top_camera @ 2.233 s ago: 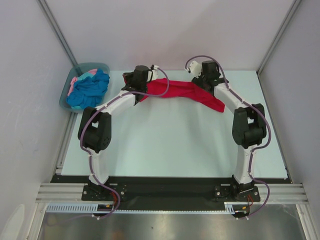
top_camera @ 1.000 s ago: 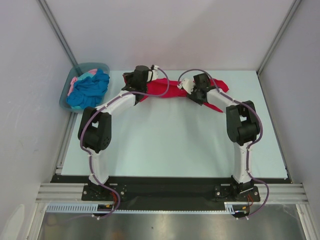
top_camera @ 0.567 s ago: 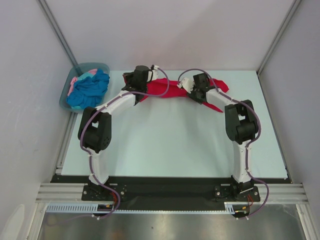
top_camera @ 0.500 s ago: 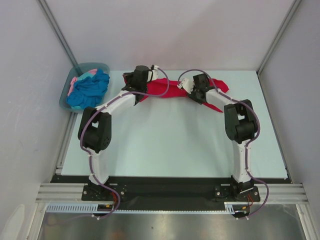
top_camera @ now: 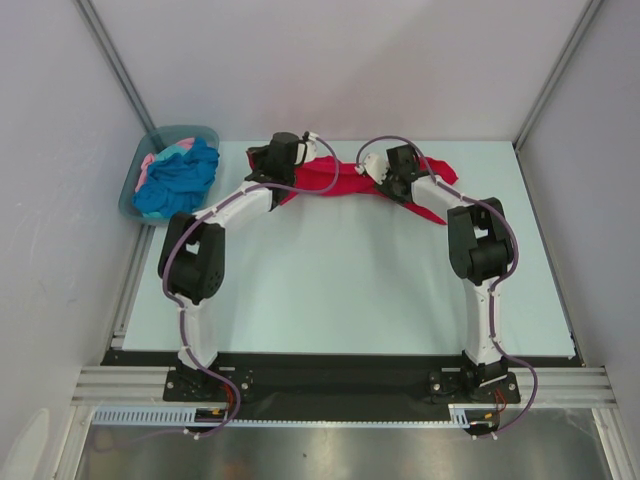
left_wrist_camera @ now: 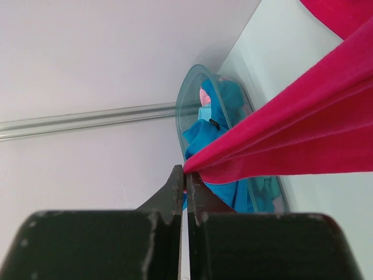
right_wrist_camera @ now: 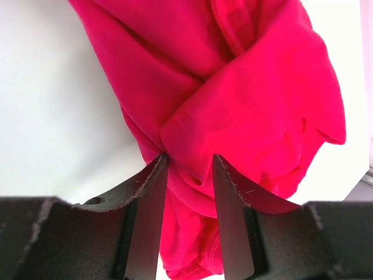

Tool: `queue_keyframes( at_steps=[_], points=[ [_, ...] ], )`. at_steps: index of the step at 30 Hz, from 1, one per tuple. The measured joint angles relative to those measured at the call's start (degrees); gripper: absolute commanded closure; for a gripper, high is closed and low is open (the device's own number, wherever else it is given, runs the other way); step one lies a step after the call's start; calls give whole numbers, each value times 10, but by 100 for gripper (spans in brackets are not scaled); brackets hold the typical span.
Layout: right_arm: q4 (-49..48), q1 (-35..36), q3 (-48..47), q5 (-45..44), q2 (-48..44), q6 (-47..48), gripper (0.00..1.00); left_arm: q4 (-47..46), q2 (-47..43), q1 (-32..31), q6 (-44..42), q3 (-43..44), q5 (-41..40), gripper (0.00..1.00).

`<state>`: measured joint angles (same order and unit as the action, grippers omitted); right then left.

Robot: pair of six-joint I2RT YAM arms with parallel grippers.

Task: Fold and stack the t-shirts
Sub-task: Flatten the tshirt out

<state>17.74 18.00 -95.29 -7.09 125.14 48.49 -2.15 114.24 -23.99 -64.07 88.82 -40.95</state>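
Left hand [left_wrist_camera: 185,175] pinching crimson t-shirt [right_wrist_camera: 250,105] — taut, right hand [right_wrist_camera: 189,161] astride fold

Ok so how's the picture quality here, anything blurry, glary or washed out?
Top view: even soft light, all sharp, a bright sheen on the metal strip at the bottom. Left wrist view: jaws nearly black, red shirt and tub clear. Right wrist view: table washed out to white, red shirt sharp, jaws dark.

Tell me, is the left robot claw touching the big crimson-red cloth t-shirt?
Touching. The left wrist view shows the left gripper pinched shut on a bunched edge of the crimson-red cloth t-shirt.
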Motion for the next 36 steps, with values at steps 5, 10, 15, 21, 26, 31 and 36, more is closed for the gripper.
queue_keyframes(
  at_steps=[5,10,15,21,26,31,36],
  points=[
    [3,0,-2,1,0,0,58,1,9,0,0,9,0,100],
    [4,0,-3,0,0,0,58,1,10,0,0,18,0,99],
    [4,-1,-10,1,0,-1,57,1,13,0,0,25,0,100],
    [5,-2,-24,1,0,-3,57,1,17,0,0,26,0,100],
    [5,-5,-29,0,0,-2,57,1,20,0,0,27,0,100],
    [5,-9,-29,0,0,-2,60,1,20,0,-1,27,0,100],
    [5,-11,-29,-2,0,0,99,1,20,0,-5,27,0,100]
  ],
)
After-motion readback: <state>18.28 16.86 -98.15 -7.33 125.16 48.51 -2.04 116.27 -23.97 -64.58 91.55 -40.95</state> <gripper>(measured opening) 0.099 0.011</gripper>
